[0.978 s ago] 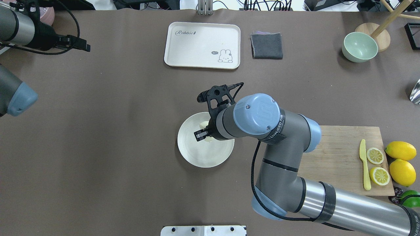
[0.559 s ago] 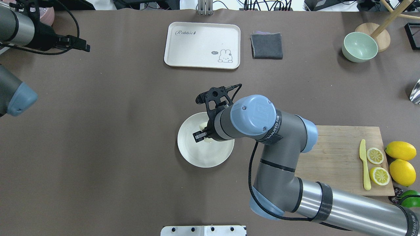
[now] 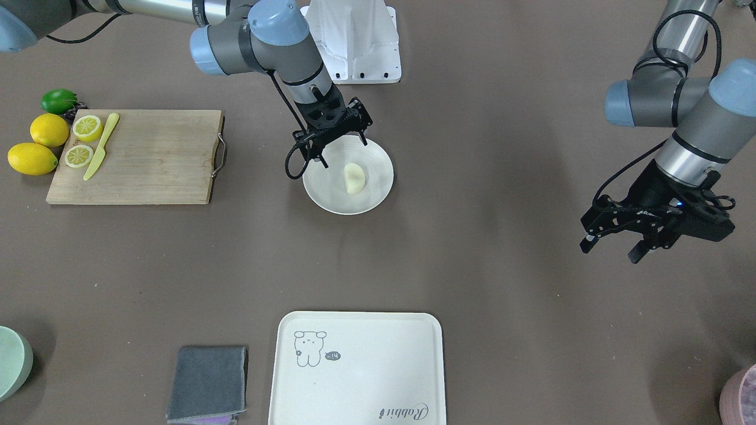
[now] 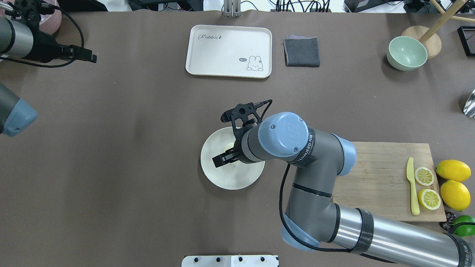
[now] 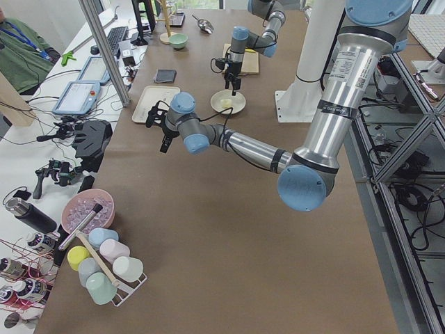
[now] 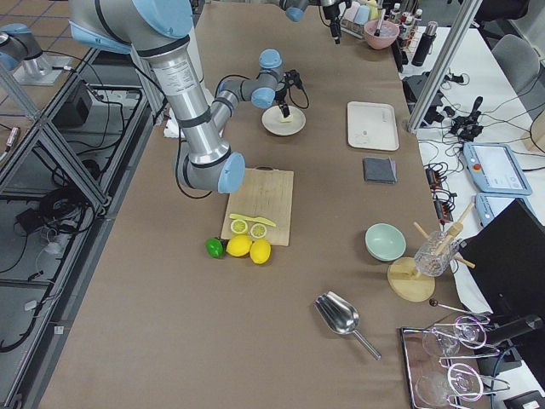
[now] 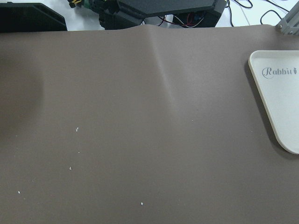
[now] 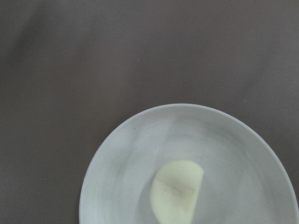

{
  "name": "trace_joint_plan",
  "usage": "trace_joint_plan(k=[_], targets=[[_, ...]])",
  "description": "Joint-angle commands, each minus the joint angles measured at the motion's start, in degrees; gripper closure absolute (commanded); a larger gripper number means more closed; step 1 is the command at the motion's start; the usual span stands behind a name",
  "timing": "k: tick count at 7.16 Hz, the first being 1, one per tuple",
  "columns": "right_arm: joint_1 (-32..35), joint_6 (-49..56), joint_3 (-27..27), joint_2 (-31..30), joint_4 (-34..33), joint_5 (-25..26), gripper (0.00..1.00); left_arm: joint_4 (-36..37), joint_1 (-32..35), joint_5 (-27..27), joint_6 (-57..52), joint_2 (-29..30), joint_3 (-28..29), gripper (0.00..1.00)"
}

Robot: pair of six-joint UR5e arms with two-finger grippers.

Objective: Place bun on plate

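Observation:
The pale cream bun (image 3: 354,178) lies free on the round off-white plate (image 3: 331,198) near the table's middle, with nothing gripping it. My right gripper (image 3: 342,152) hangs open just above the plate's rim on the robot's side, its fingers clear of the bun. From overhead my wrist hides most of the bun (image 4: 229,145) on the plate (image 4: 230,181). The right wrist view looks straight down on the bun (image 8: 177,191) and plate (image 8: 117,135), with no fingers showing. My left gripper (image 3: 611,251) hovers open and empty, far off to the side.
A cream rabbit-print tray (image 4: 229,51) and a folded grey cloth (image 4: 301,52) lie at the far side. A pale green bowl (image 4: 406,53) stands far right. The wooden cutting board (image 4: 382,178) holds a yellow knife and lemon slices, with whole lemons (image 4: 453,170) beside it.
My right gripper has let go of the bun and barely moved, its fingers spread wider. The bun stays on the plate. The left arm has shifted slightly outward.

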State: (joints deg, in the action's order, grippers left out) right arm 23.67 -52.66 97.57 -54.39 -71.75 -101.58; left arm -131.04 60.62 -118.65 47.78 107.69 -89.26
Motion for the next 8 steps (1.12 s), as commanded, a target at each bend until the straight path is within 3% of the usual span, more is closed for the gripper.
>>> trace_joint_plan(k=[1, 3, 4, 5, 6, 8], targets=[[1.5, 0.2, 0.3, 0.2, 0.0, -0.3, 0.0, -0.1, 0.0, -0.1, -0.2, 0.1, 0.1, 0.03], [5.3, 0.1, 1.2, -1.1, -0.1, -1.3, 0.0, 0.7, 1.9, -0.5, -0.3, 0.6, 0.3, 0.03], [9.0, 0.4, 1.6, -2.2, -0.6, -4.6, 0.0, 0.7, 3.4, -1.8, 2.9, -0.2, 0.3, 0.02], [14.9, 1.1, 1.6, -3.4, -0.7, -11.1, 0.0, 0.9, 6.6, -2.9, 3.2, 0.1, 1.7, 0.02], [20.7, 4.5, 1.9, -5.5, -0.7, -16.9, 0.0, 1.0, 9.7, -4.9, 2.8, 0.7, 4.7, 0.02], [26.8, 9.6, 4.7, -12.0, -0.7, -18.0, 0.0, 3.1, 17.5, -9.7, -1.9, 2.2, 11.4, 0.02]])
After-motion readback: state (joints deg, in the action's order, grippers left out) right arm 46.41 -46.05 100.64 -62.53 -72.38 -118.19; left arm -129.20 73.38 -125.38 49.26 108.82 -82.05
